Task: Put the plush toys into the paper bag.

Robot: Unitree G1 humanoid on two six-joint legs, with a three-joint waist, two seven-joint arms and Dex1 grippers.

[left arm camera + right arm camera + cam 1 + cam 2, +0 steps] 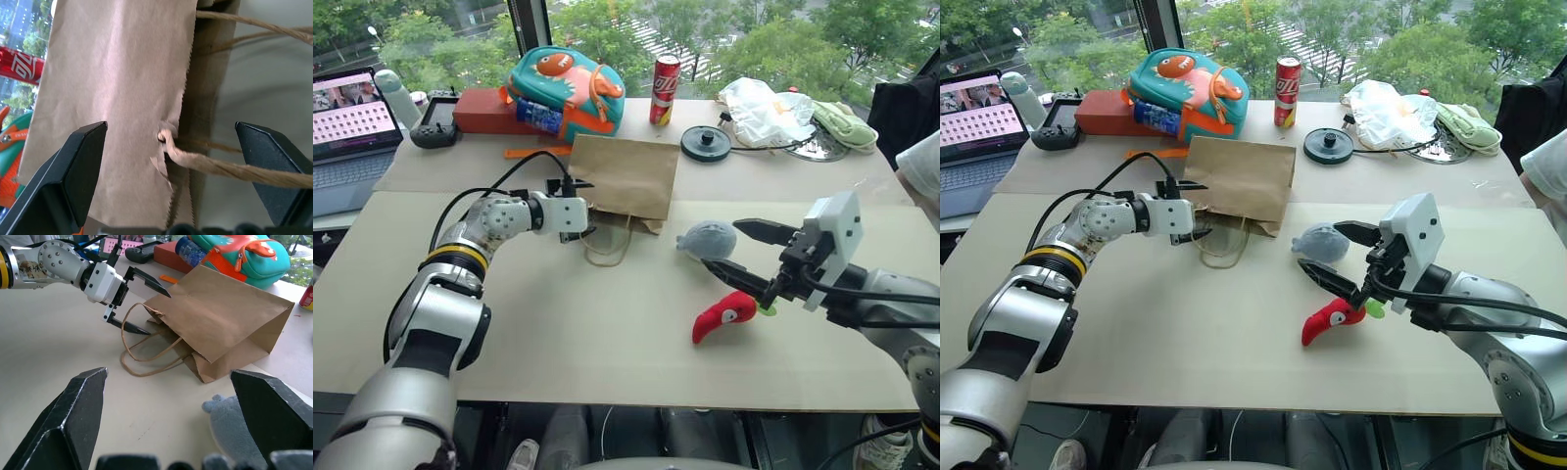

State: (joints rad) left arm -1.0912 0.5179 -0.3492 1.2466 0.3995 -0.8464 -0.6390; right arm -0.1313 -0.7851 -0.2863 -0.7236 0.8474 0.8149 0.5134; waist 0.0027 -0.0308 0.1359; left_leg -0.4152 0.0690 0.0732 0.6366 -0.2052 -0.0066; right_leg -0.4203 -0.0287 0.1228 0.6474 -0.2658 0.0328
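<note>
The brown paper bag (622,176) lies flat on the table with its mouth and twine handles (607,245) facing me. My left gripper (579,209) is open at the bag's mouth edge, its fingers astride the top rim and handle knot (164,138), holding nothing. The grey-blue puffer fish (710,238) sits just right of the bag. The red chili pepper (722,315) lies nearer me, with its green stem under my right arm. My right gripper (722,245) hovers open beside the fish and above the chili, empty.
At the back stand a teal and orange dinosaur backpack (566,88), a red box (484,110), a red can (665,90), a black round lid (706,143), a white plastic bag (759,110) and a pale green cloth (845,125). A laptop (350,122) and a controller (435,127) sit far left.
</note>
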